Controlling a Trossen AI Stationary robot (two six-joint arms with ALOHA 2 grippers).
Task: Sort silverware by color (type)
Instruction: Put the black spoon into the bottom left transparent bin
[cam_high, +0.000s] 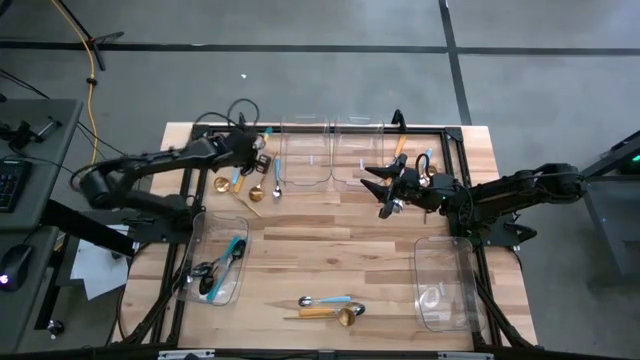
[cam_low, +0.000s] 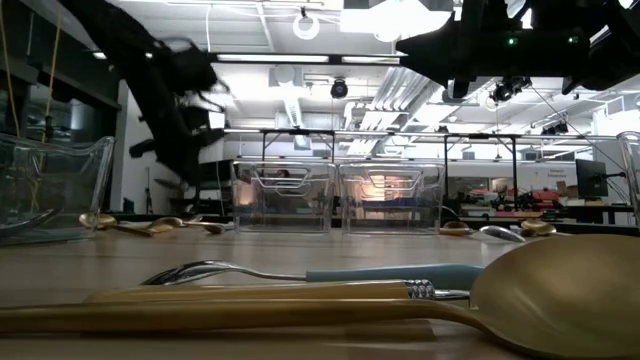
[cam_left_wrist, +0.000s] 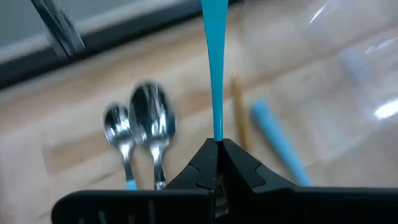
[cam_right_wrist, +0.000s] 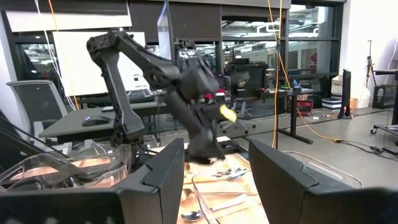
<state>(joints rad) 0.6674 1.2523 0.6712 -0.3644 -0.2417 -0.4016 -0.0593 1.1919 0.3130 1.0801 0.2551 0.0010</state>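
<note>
My left gripper (cam_high: 256, 150) (cam_left_wrist: 217, 151) hovers over the far left of the table, shut on a utensil's teal-blue handle (cam_left_wrist: 215, 68). Under it lie two silver spoons (cam_left_wrist: 140, 118), a gold handle (cam_left_wrist: 238, 109) and a light-blue handle (cam_left_wrist: 278, 146). More silverware (cam_high: 250, 186) lies flat beside it, gold and blue-handled. My right gripper (cam_high: 384, 190) (cam_right_wrist: 216, 177) is open right of centre, holding nothing. Orange- and blue-handled pieces (cam_high: 410, 155) lie behind it. A blue-handled spoon (cam_high: 326, 301) (cam_low: 330, 272) and a gold spoon (cam_high: 338, 314) (cam_low: 420, 300) lie by the near edge. My left gripper pinches the teal-blue handle at one end (cam_left_wrist: 217, 138) between its two fingertips. The handle runs straight on past the fingertips, in line with the fingers, and is lifted clear of the table. The utensil's head does not show.
Two clear bins (cam_high: 305, 152) (cam_high: 358, 150) stand side by side at the far edge. A clear bin (cam_high: 215, 262) at the near left holds teal-handled utensils; another bin (cam_high: 446, 285) sits near right. A black frame rail (cam_high: 330, 127) borders the table.
</note>
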